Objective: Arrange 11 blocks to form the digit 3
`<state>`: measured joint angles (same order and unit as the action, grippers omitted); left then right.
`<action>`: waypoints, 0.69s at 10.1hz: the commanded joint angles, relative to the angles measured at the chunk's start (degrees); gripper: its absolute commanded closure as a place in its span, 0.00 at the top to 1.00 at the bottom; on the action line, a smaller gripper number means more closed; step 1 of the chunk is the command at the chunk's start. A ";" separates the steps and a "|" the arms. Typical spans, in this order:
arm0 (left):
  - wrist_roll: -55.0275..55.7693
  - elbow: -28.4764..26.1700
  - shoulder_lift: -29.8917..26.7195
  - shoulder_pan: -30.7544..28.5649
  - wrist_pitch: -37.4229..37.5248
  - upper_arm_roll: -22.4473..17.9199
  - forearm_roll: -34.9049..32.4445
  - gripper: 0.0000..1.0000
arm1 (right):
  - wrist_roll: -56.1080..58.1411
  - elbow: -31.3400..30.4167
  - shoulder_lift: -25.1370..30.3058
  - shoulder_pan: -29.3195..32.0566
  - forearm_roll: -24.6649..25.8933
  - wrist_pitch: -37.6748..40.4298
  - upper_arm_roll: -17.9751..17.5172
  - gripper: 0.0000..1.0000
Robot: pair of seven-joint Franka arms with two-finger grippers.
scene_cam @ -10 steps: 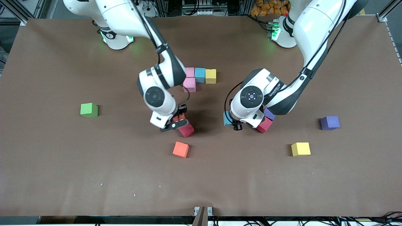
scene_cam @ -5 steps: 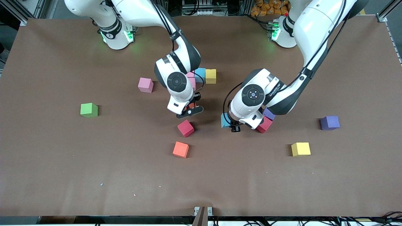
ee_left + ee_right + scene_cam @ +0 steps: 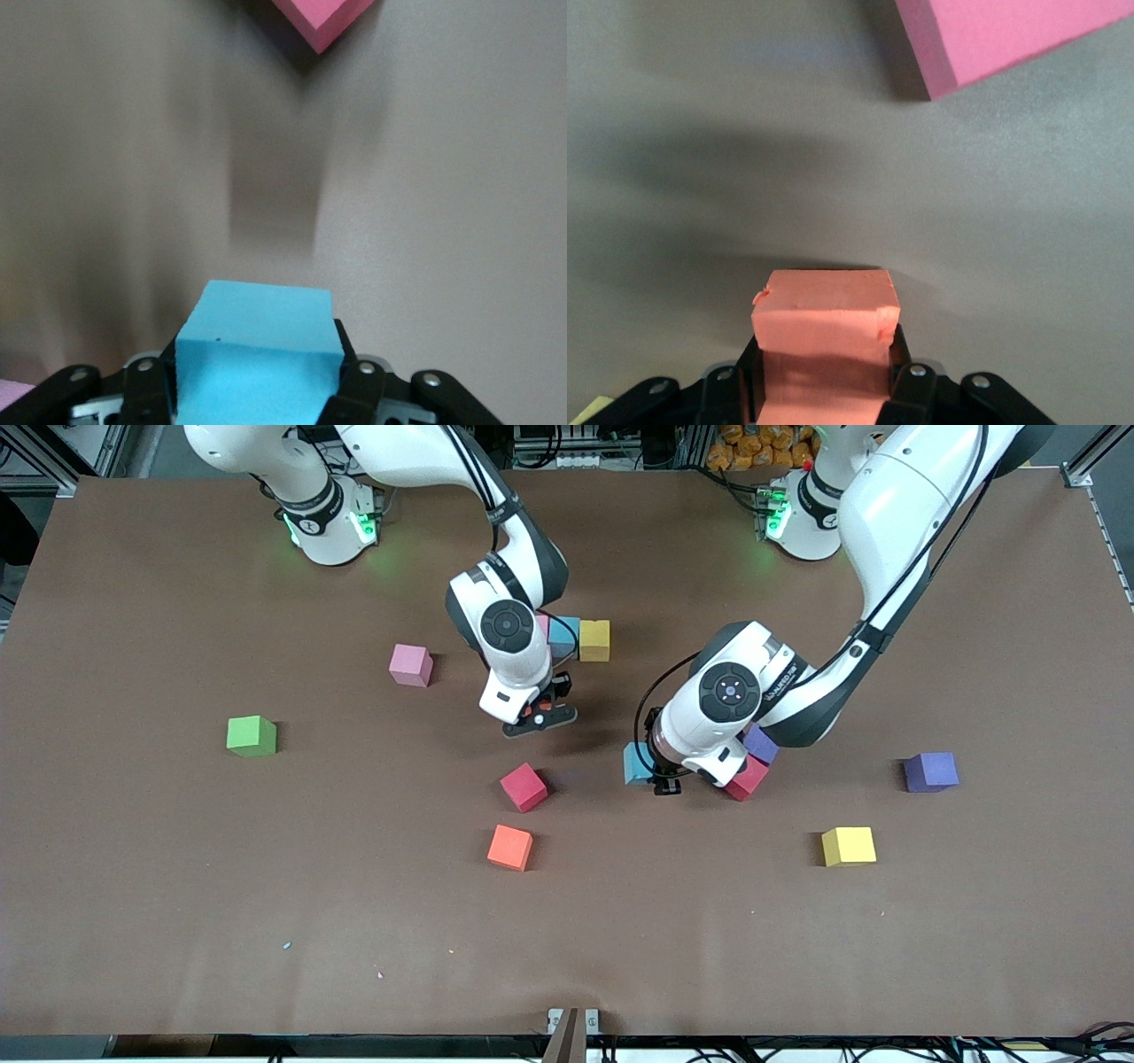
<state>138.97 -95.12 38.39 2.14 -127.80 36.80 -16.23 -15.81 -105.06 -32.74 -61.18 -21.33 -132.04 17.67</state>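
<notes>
My right gripper (image 3: 536, 717) (image 3: 824, 382) hangs shut on an orange-red block (image 3: 826, 323), close beside the row of pink (image 3: 540, 625), light blue (image 3: 563, 631) and yellow (image 3: 594, 640) blocks. A pink block (image 3: 1010, 35) lies just ahead of it. My left gripper (image 3: 654, 773) (image 3: 257, 390) is shut on a light blue block (image 3: 634, 763) (image 3: 255, 341), well above the table. A purple block (image 3: 760, 746) and a crimson block (image 3: 747, 779) lie half hidden under that hand. Loose blocks: pink (image 3: 411, 664), crimson (image 3: 524, 786), orange (image 3: 510, 847), yellow (image 3: 848, 846), purple (image 3: 930, 771).
A green cube (image 3: 252, 735) sits alone toward the right arm's end of the table. A pink-red block's corner (image 3: 323, 18) shows in the left wrist view. Both arms reach over the table's middle.
My right gripper has carried the orange-red block from beside the loose crimson block up to the pink-blue-yellow row, uncovering the loose pink block. The left gripper has barely shifted.
</notes>
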 commanded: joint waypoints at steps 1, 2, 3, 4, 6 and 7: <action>-0.63 -3.66 -2.18 -0.83 -2.09 0.55 0.49 0.24 | -3.33 -3.66 3.03 -2.09 0.14 -0.76 0.87 0.00; -1.15 -3.75 -2.00 -0.83 -2.19 0.55 0.41 0.24 | -4.92 -4.01 3.03 -3.06 0.15 -1.20 1.31 0.00; -1.25 -3.67 -1.39 -0.48 -2.45 0.47 0.32 0.24 | -6.24 -4.10 3.03 -3.33 0.15 -1.38 1.40 0.00; -1.33 -3.67 -0.78 -0.13 -4.19 0.38 -0.99 0.24 | -8.60 -4.19 3.03 -3.42 0.15 -1.73 1.49 0.00; -1.42 -3.41 0.19 0.66 -4.30 0.29 -5.03 0.24 | -11.53 -4.36 3.12 -5.08 0.76 -2.00 2.89 0.00; -1.34 -3.66 0.28 1.10 -4.30 0.29 -5.13 0.24 | -11.53 -5.15 3.12 -7.09 1.28 -2.87 5.16 0.00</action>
<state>138.04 -98.14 38.66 2.87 -131.21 37.03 -19.78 -25.68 -107.37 -31.68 -65.25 -21.10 -133.67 19.83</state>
